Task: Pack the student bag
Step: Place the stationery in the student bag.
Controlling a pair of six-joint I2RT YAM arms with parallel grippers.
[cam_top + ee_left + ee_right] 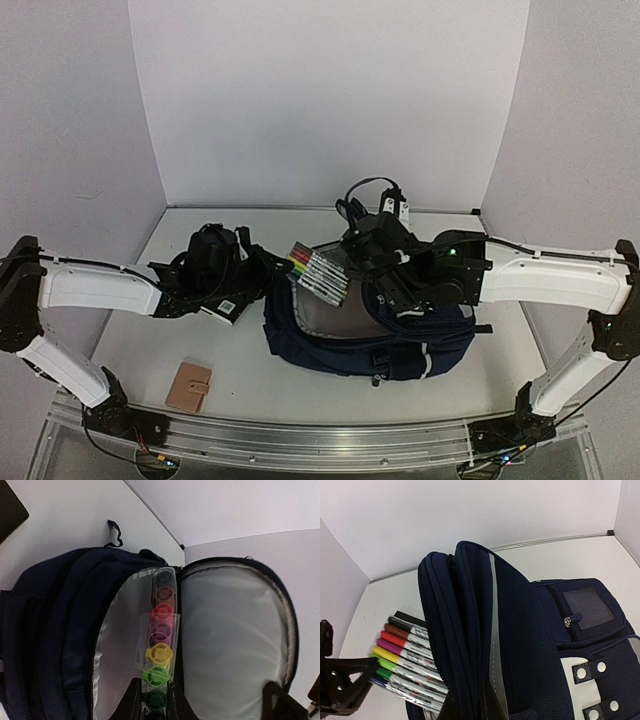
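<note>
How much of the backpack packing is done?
Partway. Done: the student bag lies unzipped, and the right gripper holds its flap open. In hand: the left gripper grips the marker pack at the bag's mouth, not fully inside. Left: the tan wallet is on the table, and the bag needs closing.

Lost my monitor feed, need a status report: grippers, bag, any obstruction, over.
Left gripper shut on marker pack, at the bag mouth. Right gripper shut on student bag flap, holding it open. Nothing blocking the grey-lined opening.
</note>
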